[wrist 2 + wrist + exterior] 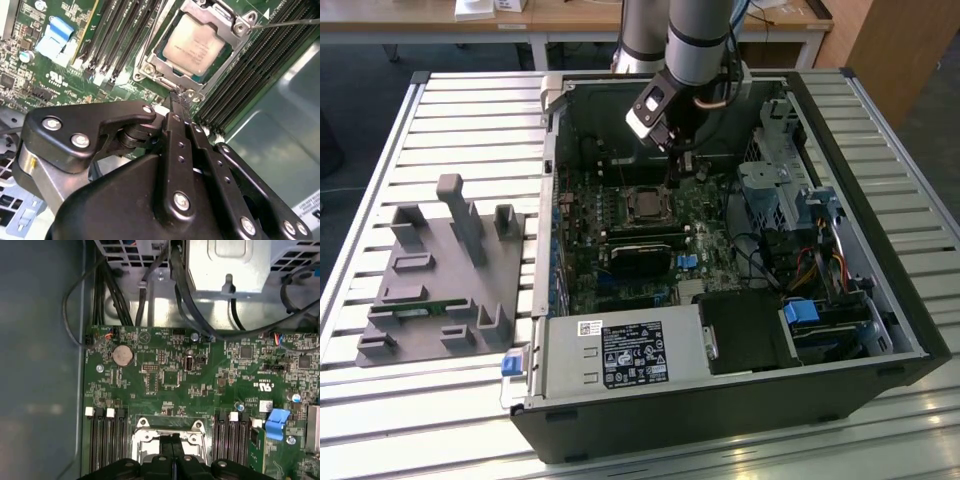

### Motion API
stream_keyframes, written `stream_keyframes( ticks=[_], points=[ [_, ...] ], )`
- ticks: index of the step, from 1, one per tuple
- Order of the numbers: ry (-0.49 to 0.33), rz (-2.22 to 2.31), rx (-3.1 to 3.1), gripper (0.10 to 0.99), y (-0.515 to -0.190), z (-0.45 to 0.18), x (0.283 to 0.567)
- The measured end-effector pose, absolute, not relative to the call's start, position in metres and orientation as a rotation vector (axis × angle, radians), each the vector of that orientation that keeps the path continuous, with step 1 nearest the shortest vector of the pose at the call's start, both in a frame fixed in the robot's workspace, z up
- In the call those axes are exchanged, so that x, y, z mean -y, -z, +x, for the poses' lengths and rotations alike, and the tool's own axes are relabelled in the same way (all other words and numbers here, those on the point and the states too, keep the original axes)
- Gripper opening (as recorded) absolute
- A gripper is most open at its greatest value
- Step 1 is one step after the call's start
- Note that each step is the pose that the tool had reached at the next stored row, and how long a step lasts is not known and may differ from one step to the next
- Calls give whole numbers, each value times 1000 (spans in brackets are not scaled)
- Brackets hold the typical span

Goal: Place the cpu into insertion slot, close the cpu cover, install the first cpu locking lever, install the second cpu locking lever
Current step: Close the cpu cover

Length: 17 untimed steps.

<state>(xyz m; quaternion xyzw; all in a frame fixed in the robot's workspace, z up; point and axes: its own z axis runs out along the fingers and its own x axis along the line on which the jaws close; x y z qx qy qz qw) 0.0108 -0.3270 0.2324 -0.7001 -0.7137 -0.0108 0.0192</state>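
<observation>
Gripper (179, 100) is down inside the open computer case (720, 425), fingers pressed tight together, narrow, no gap between the tips. In both wrist views the tips sit right at the edge of the socket; in the second wrist view they touch or nearly touch the small tab on the near rim of the cpu cover (165, 75). Nothing is pinched between them.

cpu (195, 47) lies flat in the insertion slot (632, 206), dull silver top facing up. Cover frame is lying down around it, with the chip showing through the cut-out.

Thin lever rod (290, 22) runs out from the far corner of the socket across the memory slots (260, 65). Can't tell if it is latched.

In the first wrist view the socket is between two banks of memory slots, with a coin cell (122, 356) further up the board and a blue connector (277, 422) off to one side.

In the exterior view the case lies on its side on a slatted metal table (470, 120), with the power supply (620, 355) at the near edge. Grey fixture block (440, 270) sits on the table at the exterior view's left, well apart from the arm.
</observation>
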Motion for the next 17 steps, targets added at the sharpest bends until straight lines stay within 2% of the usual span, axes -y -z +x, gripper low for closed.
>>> stream_keyframes(
  ticks=[17],
  points=[
    [34, -2173, 2215, 106, -218, -17, 328]
  ],
)
